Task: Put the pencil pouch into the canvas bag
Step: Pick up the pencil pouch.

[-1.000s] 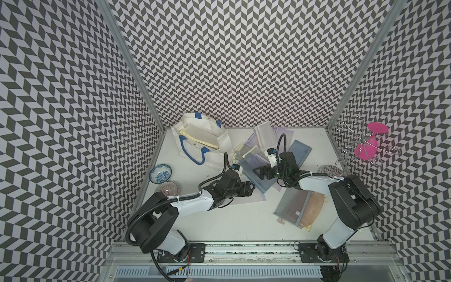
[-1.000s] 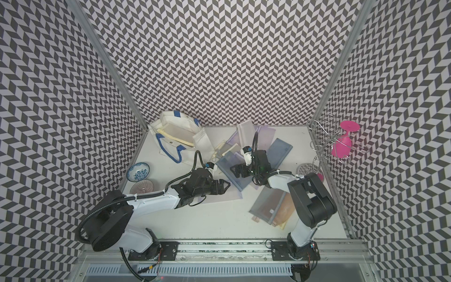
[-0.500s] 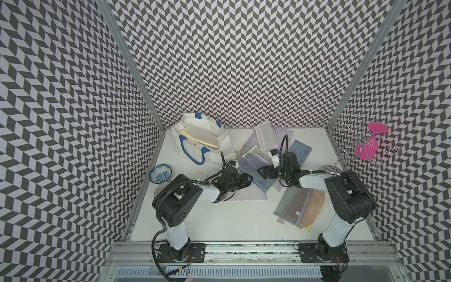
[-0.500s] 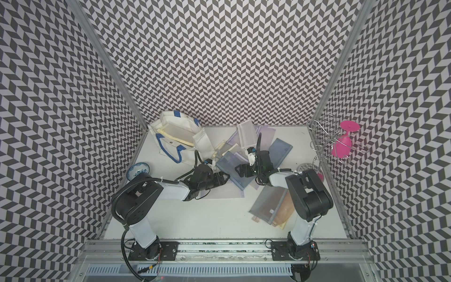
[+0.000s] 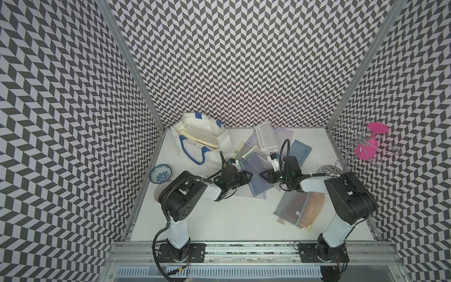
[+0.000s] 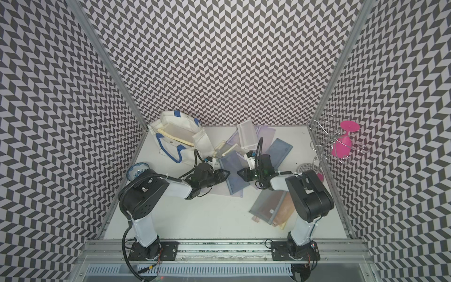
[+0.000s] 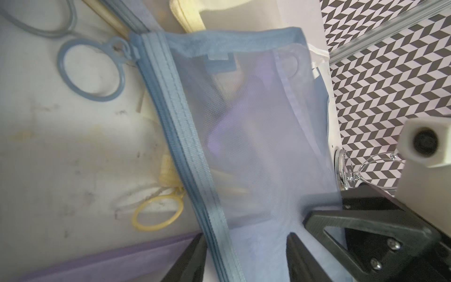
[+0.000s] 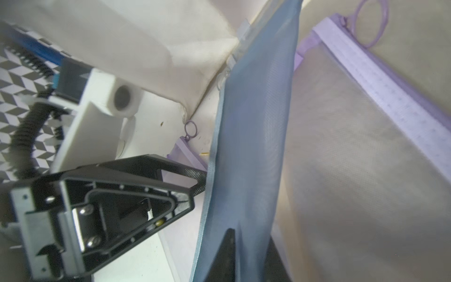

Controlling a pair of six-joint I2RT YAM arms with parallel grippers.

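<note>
The pencil pouch [image 5: 256,177] [image 6: 233,173] is blue mesh with a blue zipper and lies mid-table on purple pouches. My right gripper [image 5: 261,174] [image 8: 249,244] is shut on its edge, the mesh [image 8: 253,122] pinched between the fingers. My left gripper [image 5: 249,174] [image 7: 245,241] faces it from the opposite side. Its jaws are open and straddle the zipper edge of the pouch [image 7: 244,134]. The canvas bag [image 5: 192,119] [image 6: 170,117], white with blue rope handles, lies tipped over at the back left, apart from both grippers.
Several other pouches lie around: white [image 5: 266,136], dark blue [image 5: 301,151], and grey over orange [image 5: 300,207]. A blue-patterned bowl [image 5: 160,172] sits by the left wall. A pink glass [image 5: 366,144] hangs on a wire rack at the right.
My right gripper has shut on the pouch's edge. My left gripper has slid in to the pouch's zipper side while its jaws narrowed, and the left arm's elbow has swung in.
</note>
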